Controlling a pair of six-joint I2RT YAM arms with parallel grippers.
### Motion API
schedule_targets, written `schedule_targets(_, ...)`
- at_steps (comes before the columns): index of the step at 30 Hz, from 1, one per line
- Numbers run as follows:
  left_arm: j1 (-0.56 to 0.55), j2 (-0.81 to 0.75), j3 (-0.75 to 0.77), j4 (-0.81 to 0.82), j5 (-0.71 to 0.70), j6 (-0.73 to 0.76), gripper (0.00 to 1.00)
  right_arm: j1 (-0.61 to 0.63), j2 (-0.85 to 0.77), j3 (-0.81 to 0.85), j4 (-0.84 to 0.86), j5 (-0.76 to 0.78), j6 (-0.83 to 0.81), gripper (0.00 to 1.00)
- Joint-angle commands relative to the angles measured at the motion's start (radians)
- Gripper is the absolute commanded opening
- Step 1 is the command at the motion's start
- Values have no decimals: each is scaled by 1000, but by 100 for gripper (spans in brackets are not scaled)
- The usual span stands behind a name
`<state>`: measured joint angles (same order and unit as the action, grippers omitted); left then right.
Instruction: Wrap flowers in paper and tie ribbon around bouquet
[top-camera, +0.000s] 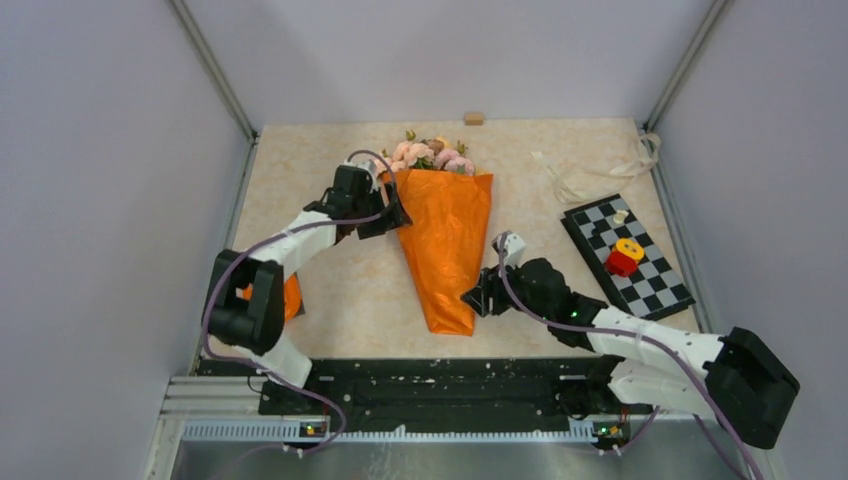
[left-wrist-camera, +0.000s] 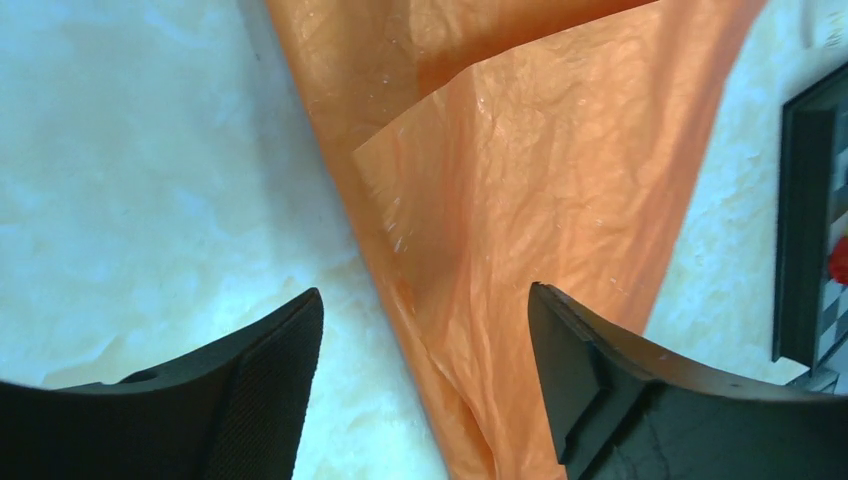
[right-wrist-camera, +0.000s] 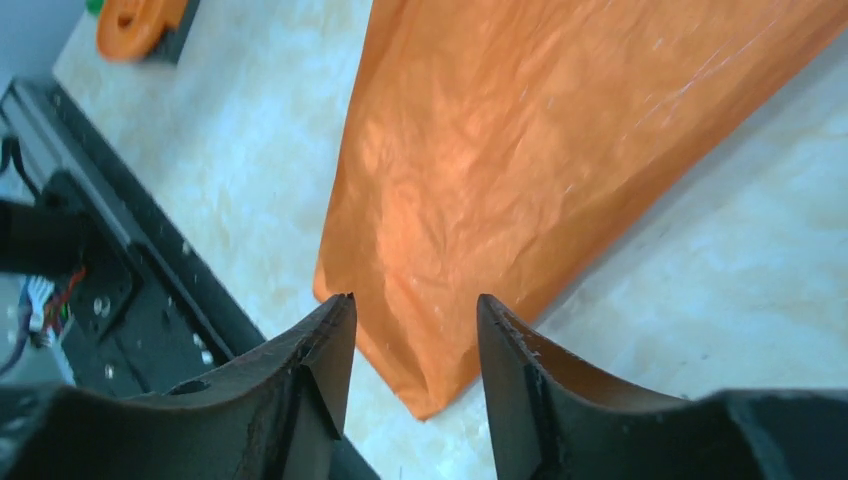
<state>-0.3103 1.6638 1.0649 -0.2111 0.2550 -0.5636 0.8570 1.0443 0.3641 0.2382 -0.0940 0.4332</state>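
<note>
The bouquet of pink blooms in a narrow cone of glossy orange paper (top-camera: 445, 240) lies mid-counter (top-camera: 340, 285), blooms at the far end. The left hand (top-camera: 395, 215) gapes wide beside its upper edge, and the right hand (top-camera: 476, 298) is partly open at its tip. Both hold nothing.

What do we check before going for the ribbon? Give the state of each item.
1. Paper wrapped as a cone, flowers out of the top: ok.
2. Left gripper free of the paper: ok, jaws apart, nothing pinched.
3. Right gripper free: ok, jaws apart by the cone's tip.
4. Ribbon located: ok, lies loose at far right, apart from the cone, beyond the checkerboard.
5. Ribbon tied: not ok, not yet done.
6. Cone holds shut unheld: cannot tell; the left wrist view shows a loose flap edge.
</note>
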Motion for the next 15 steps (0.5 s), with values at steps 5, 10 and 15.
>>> schedule_targets(5,-102,-376,-128,-80,-103,-18,81,8,26,185,-158,339,43,53)
schedule_targets(10,-299,-536,-284,117,58,-17,68,-46,164,253,-125,286,57,52)
schedule_targets(15,-477,-475,-387,386,274,-25,53,-149,309,279,-19,85,86,46)
